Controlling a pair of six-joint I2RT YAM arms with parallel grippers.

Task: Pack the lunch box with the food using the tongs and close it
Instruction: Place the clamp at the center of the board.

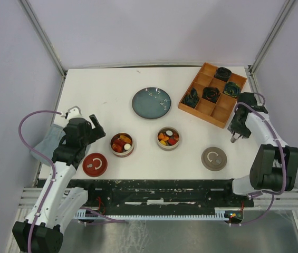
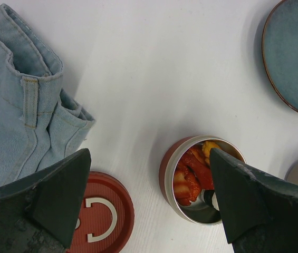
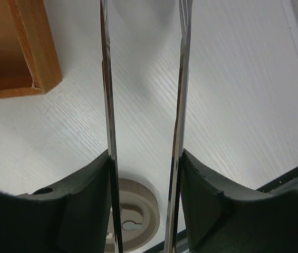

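Near the right edge of the table, just on the near side of the wooden tray (image 1: 204,108), the right gripper (image 3: 146,163) has the tongs (image 3: 108,105) between its jaws. The jaws are about half closed, one pad against the outside of each silver arm. The two arms stand apart, so the tongs are held but not pinched together. Their tips lie outside the wrist view and a silver end of the tongs shows from above.

The left gripper (image 2: 150,152) hangs spread wide, holding nothing, over the near left part of the table between the red lid (image 2: 101,211) and the red tin (image 2: 165,174). The food (image 1: 121,142) lies in that tin and in the beige tin (image 1: 169,148) near the table's middle. The plate (image 1: 151,103) behind them looks bare, and the beige lid (image 1: 213,158) lies apart, toward the near right.

Thin, polished and springy, the tongs probably slip or twist easily in the pads. A gentle hold across both arms, partway along, seems best. The pieces look light and apt to roll.
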